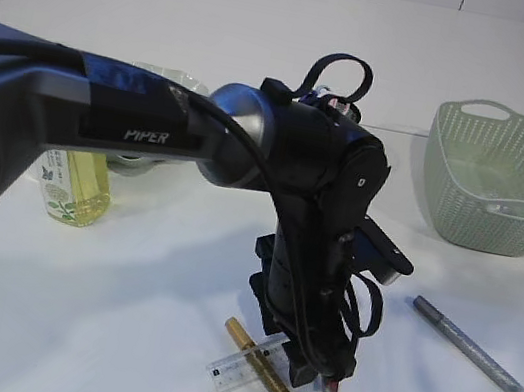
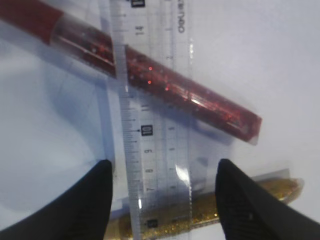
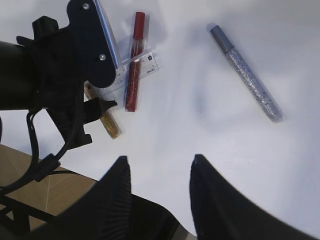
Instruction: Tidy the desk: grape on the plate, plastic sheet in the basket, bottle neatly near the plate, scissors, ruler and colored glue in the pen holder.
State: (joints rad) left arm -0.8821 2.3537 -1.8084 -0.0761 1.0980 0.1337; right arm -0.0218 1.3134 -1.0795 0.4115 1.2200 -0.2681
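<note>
My left claw (image 2: 162,200) is wide open, pointing straight down at the table (image 1: 177,273), one finger (image 2: 80,210) on each side of the clear ruler (image 2: 155,125). Nothing is in the grip. I can't tell if the fingertips touch the table. The ruler lies across two glue pens: the red glitter pen (image 2: 165,87) runs diagonally under it, and the gold glitter pen (image 2: 200,212) sits under its near end, right between my fingers.

In the exterior view, the left arm (image 1: 133,123) reaches across the middle and covers most of that pile; only the gold pen, one end of the ruler and the red pen's tip stick out at the front edge of the table.

My right claw (image 3: 160,195) is also open and holds nothing, hovering above bare table. From its camera I see the silver glitter pen (image 3: 247,75) lying alone, well apart from the pile and to the right of it.

The green basket (image 1: 493,181) stands at the back right, nothing visible in it from this angle. The bottle (image 1: 76,186) of yellow liquid stands upright at the left, partly behind the left arm. Just behind it is something clear and crumpled; I can't make out what it is. Scissors and pen holder aren't visible.
</note>
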